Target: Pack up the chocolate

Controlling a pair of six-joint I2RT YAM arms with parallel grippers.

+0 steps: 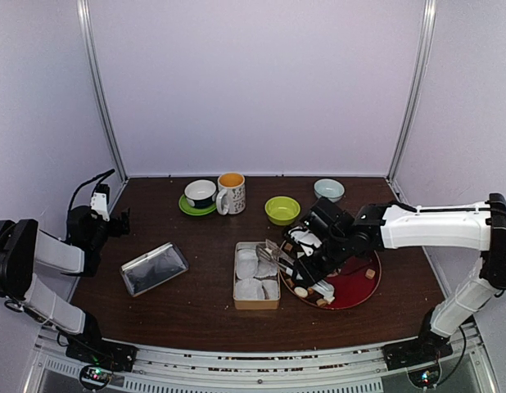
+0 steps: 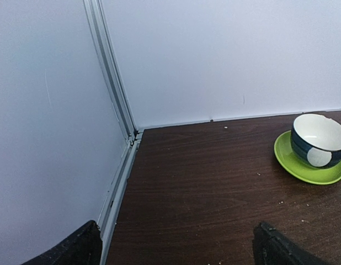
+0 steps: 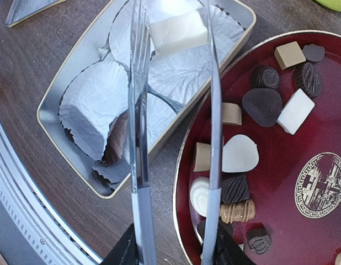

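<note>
Chocolate pieces in tan, dark and white lie on a red plate, seen too in the top view. My right gripper is partly open around silver tongs. Between the tong tips is a white chocolate block, over a paper liner in the metal tin. I cannot tell whether the block rests on the liner. A brown piece sits in the tin's near corner. My left gripper is open at the table's far left, holding nothing.
The tin's lid lies left of the tin. Along the back stand a cup on a green saucer, a mug, a green bowl and a pale bowl. White walls close in the table.
</note>
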